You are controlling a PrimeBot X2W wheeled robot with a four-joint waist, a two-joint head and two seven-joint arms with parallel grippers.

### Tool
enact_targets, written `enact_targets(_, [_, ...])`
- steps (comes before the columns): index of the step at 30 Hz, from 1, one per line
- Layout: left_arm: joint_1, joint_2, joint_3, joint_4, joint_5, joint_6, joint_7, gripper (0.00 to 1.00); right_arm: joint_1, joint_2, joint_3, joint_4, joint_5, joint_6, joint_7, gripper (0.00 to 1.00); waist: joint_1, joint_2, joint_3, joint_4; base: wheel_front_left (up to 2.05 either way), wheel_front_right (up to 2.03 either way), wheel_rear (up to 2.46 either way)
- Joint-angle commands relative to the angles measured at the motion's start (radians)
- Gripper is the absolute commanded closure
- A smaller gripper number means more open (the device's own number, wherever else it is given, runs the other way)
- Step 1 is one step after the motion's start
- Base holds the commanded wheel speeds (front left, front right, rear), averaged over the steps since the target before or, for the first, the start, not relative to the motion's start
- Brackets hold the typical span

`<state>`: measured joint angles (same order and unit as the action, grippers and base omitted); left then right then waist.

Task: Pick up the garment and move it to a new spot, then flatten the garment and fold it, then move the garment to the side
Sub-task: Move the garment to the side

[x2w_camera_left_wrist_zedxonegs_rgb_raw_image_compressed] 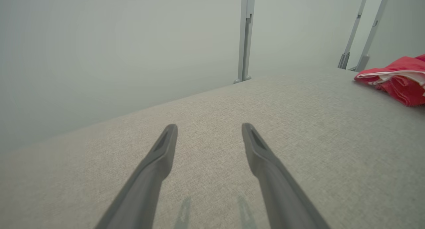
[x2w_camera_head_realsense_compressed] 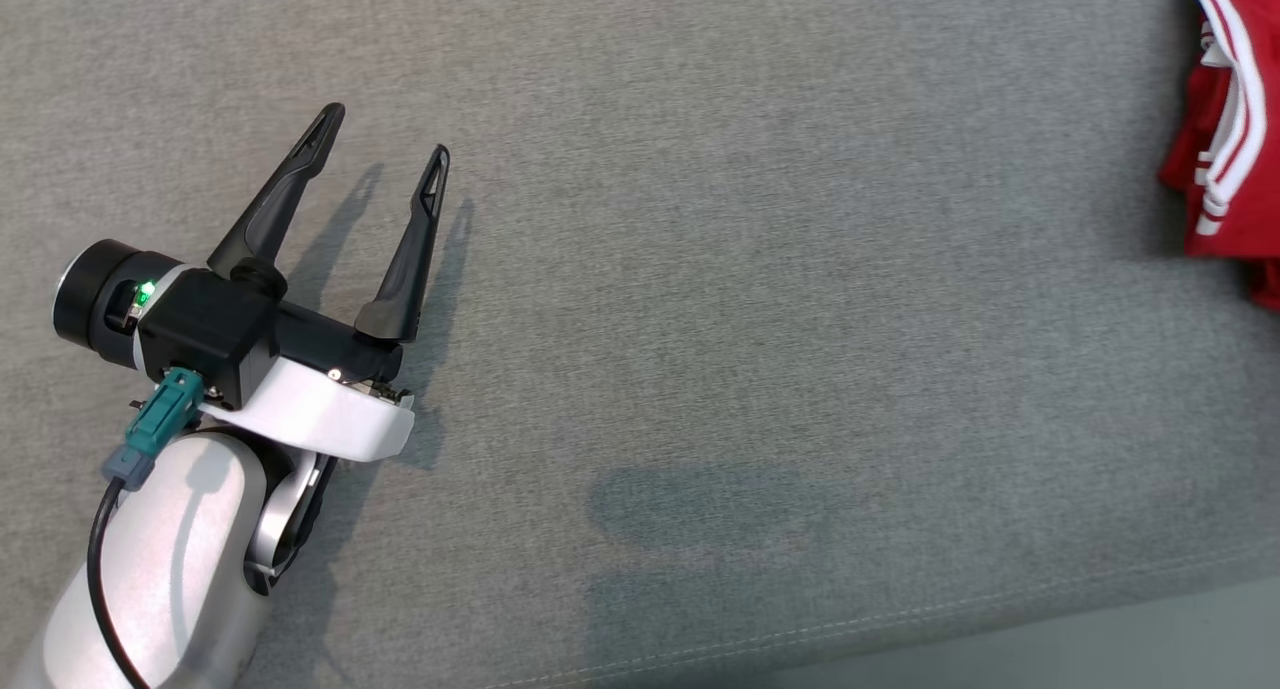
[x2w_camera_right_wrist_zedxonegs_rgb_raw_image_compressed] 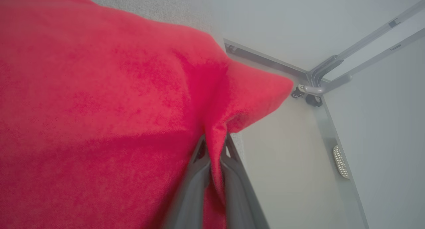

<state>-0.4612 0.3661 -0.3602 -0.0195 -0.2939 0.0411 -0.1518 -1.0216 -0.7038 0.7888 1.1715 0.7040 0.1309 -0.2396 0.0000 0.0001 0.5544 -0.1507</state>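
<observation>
At the upper right edge of the head view sits the garment [x2w_camera_head_realsense_compressed: 1225, 149], red with white stripes along its hems, bunched and cut off by the frame. At the right edge of the left wrist view it shows as a low crumpled heap [x2w_camera_left_wrist_zedxonegs_rgb_raw_image_compressed: 398, 81] on the grey surface [x2w_camera_left_wrist_zedxonegs_rgb_raw_image_compressed: 298, 122], with white bands between the red folds. Across the left and centre of the right wrist view the red cloth [x2w_camera_right_wrist_zedxonegs_rgb_raw_image_compressed: 99, 106] spreads close to the lens, plain and fuzzy. It is drawn into a pinched fold at lower centre, where the right gripper [x2w_camera_right_wrist_zedxonegs_rgb_raw_image_compressed: 214, 143] is clamped on it with its fingers nearly together.

At the lower left of the head view the left gripper [x2w_camera_head_realsense_compressed: 388, 131] has its fingers spread wide and holds nothing. It is well apart from the garment, and a wide stretch of surface [x2w_camera_head_realsense_compressed: 750, 269] lies between them. The surface's seamed edge slants across the lower right of that view, with a paler strip of floor [x2w_camera_head_realsense_compressed: 1100, 649] beyond it. In the left wrist view the left gripper [x2w_camera_left_wrist_zedxonegs_rgb_raw_image_compressed: 209, 126] points toward the surface's far edge, which rises from middle left to upper right. A grey post [x2w_camera_left_wrist_zedxonegs_rgb_raw_image_compressed: 245, 36] stands at that edge at top centre, and two slanted ones stand at upper right.
</observation>
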Motion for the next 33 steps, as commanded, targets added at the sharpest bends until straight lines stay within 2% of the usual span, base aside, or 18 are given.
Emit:
enact_targets(1, [-0.026, 0.021, 0.036, -0.023, -0.01, 0.008, -0.014, 0.0, 0.009, -0.053, 0.007, 0.01, -0.049, 0.0, -0.021, 1.0, 0.0, -0.0001, 0.007, 0.022, 0.0, 0.0, 0.0])
enact_targets(5, [-0.026, 0.017, 0.031, -0.021, -0.012, 0.009, -0.024, 0.0, -0.019, -0.094, -0.084, -0.004, -0.157, 0.0, -0.022, 1.0, 0.0, -0.0001, 0.017, 0.048, 0.0, 0.0, 0.0])
enact_targets(7, [-0.026, 0.016, 0.029, -0.02, -0.012, 0.01, -0.029, 0.0, -0.015, -0.089, -0.136, 0.011, -0.195, 0.0, -0.022, 1.0, 0.0, -0.0001, 0.019, 0.056, 0.0, 0.0, 0.0])
enact_targets(9, [-0.026, 0.015, 0.028, -0.018, -0.012, 0.011, -0.032, 0.0, -0.013, -0.083, -0.195, 0.014, -0.224, 0.0, -0.022, 0.52, 0.0, -0.0001, 0.021, 0.064, 0.0, 0.0, 0.0])
enact_targets(10, [-0.026, 0.014, 0.028, -0.016, -0.013, 0.013, -0.034, 0.0, -0.003, -0.071, -0.219, 0.026, -0.231, 0.0, -0.022, 0.0, 0.0, -0.0001, 0.02, 0.067, 0.0, 0.0, 0.0])
enact_targets(18, [-0.019, 0.013, 0.032, -0.002, -0.021, 0.019, -0.048, 0.0, 0.042, -0.03, -0.363, 0.071, -0.283, 0.0, -0.022, 0.0, 0.0, -0.0001, -0.007, 0.066, 0.0, 0.0, 0.0])
enact_targets(21, [-0.007, 0.017, 0.04, 0.005, -0.029, 0.025, -0.052, 0.0, 0.061, -0.024, -0.463, 0.002, -0.273, 0.0, -0.022, 0.0, 0.0, -0.0001, -0.036, 0.059, 0.0, 0.0, 0.0])
enact_targets(23, [0.01, 0.022, 0.054, 0.009, -0.036, 0.037, -0.054, 0.0, 0.091, -0.02, -0.537, -0.117, -0.289, 0.0, -0.022, 0.0, 0.0, -0.0001, -0.063, 0.053, 0.0, 0.0, 0.0])
enact_targets(27, [0.054, 0.032, 0.089, 0.002, -0.056, 0.066, -0.056, 0.0, 0.212, 0.054, -0.688, -0.413, -0.315, 0.0, -0.022, 0.0, 0.0, -0.0001, -0.125, 0.043, 0.0, 0.0, 0.0])
enact_targets(30, [0.088, 0.044, 0.116, -0.013, -0.071, 0.087, -0.05, 0.0, 0.327, 0.133, -0.742, -0.634, -0.343, 0.0, -0.022, 0.0, 0.0, -0.0001, -0.17, 0.043, 0.0, 0.0, 0.0])
enact_targets(33, [0.119, 0.058, 0.143, -0.035, -0.082, 0.107, -0.044, 0.0, 0.44, 0.199, -0.748, -0.808, -0.335, 0.0, -0.022, 0.0, 0.0, -0.0001, -0.21, 0.048, 0.0, 0.0, 0.0])
